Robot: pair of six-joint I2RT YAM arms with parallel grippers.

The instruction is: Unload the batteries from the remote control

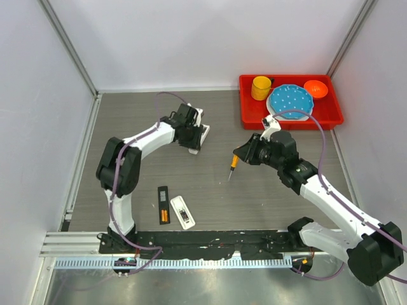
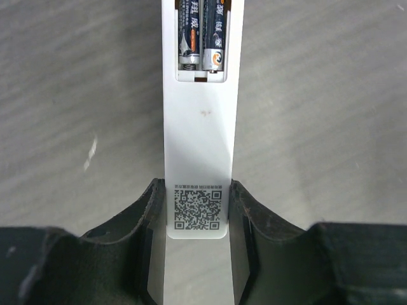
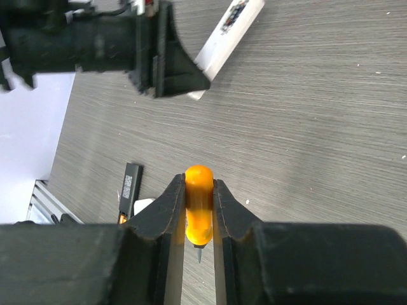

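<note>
My left gripper (image 2: pixel 198 206) is shut on the near end of a white remote control (image 2: pixel 200 140), its fingers (image 2: pixel 151 219) pressing both long sides by the QR label. The remote's open compartment holds two batteries (image 2: pixel 202 38) side by side. From above, this remote (image 1: pixel 203 137) lies at the middle back of the table with the left gripper (image 1: pixel 193 135) on it. My right gripper (image 3: pixel 199 190) is shut on an orange-handled screwdriver (image 3: pixel 199 206), tip down, and hovers at mid-table (image 1: pixel 243 155).
A black remote (image 1: pixel 163 203) with orange cells at its near end and a second white remote (image 1: pixel 182 211) lie near the front edge. A red tray (image 1: pixel 332 116) at the back right holds a yellow cup (image 1: pixel 261 88), a blue plate (image 1: pixel 290 101) and an orange bowl (image 1: pixel 316 89).
</note>
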